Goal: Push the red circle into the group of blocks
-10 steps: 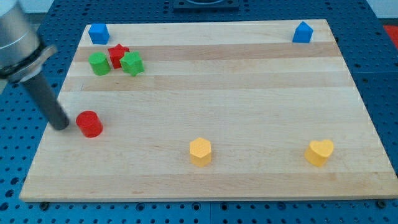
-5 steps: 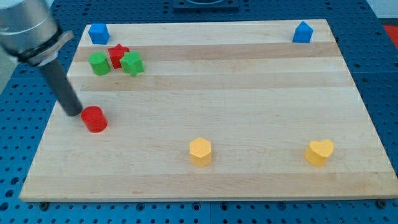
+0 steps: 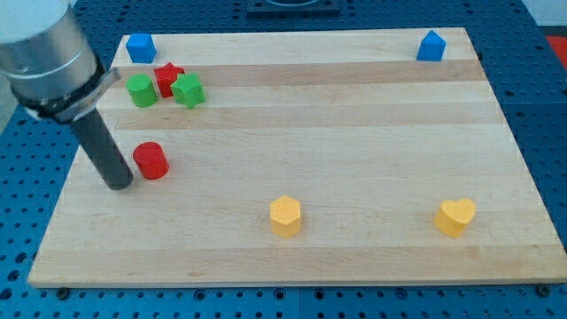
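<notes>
my tip just left of red circle

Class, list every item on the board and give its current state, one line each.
my tip: on the board, just left of and below the red circle
red circle: upright, apart from the group
red star: between the green blocks
green blocks: flank the star
blue blocks: at the top corners
yellow blocks: near the bottom edge

Wooden board on blue pegboard, carrying red circle, red star, green, blue, yellow blocks
</notes>
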`<state>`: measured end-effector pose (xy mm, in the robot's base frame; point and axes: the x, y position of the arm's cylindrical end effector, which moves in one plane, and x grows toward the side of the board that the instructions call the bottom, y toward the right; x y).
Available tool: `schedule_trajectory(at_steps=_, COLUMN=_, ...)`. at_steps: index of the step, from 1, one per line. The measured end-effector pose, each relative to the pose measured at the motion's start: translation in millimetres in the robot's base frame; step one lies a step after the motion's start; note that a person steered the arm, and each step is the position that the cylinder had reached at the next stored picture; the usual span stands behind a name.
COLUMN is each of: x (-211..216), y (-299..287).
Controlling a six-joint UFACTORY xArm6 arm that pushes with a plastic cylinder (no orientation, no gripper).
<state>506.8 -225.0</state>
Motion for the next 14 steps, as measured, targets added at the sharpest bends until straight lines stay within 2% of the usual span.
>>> schedule_trajectory(at_steps=1, x=3, y=20)
schedule_trajectory(at_steps=3, x=-80, y=34)
schedule_trajectory(at_steps=4, x=-87, y=37)
schedule_trajectory(at_steps=6, x=-88, y=80)
schedule_trajectory(at_steps=8, x=-113, y=75)
schedule_trajectory(at_steps=10, x=-80, y=61)
schedule_trajectory(at_steps=12, x=-106, y=51)
schedule_trajectory(at_steps=14, x=-103, y=51)
